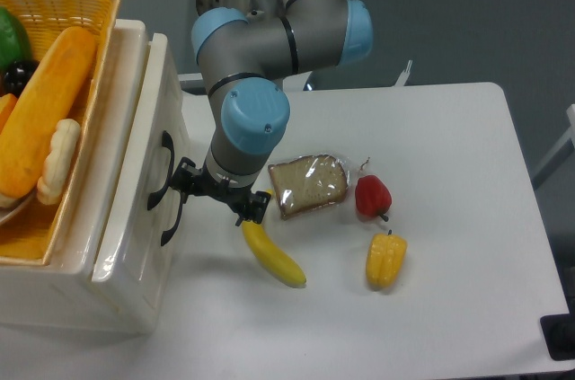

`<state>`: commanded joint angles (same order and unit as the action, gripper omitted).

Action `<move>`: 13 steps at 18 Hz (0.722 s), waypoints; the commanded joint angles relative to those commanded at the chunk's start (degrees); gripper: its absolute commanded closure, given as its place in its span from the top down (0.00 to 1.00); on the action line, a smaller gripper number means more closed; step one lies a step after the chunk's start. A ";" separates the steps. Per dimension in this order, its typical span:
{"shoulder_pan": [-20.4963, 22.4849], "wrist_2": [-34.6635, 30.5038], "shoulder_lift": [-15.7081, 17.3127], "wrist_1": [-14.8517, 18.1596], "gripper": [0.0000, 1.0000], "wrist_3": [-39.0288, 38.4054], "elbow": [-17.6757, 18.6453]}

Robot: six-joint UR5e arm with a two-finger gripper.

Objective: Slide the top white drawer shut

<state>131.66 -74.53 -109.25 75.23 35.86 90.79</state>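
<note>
We are pressing our gripper against the top white drawer; its jaws are open.

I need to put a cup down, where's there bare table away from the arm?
The table is bare right of the red pepper and yellow pepper, and along the near edge below the banana. It's crowded around the claw by the top white drawer.

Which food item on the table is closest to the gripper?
The banana. Its upper end lies right under the gripper, while the bread slice, red pepper and yellow pepper sit farther right.
</note>
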 joint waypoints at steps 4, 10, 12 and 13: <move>0.00 0.17 -0.09 0.00 1.00 0.00 0.09; 0.00 0.79 -0.09 0.09 1.00 0.00 0.17; 0.00 0.79 -0.09 0.09 1.00 0.00 0.26; 0.09 0.79 0.00 0.09 1.00 0.09 0.26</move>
<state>131.75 -73.74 -109.25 75.32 35.95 91.05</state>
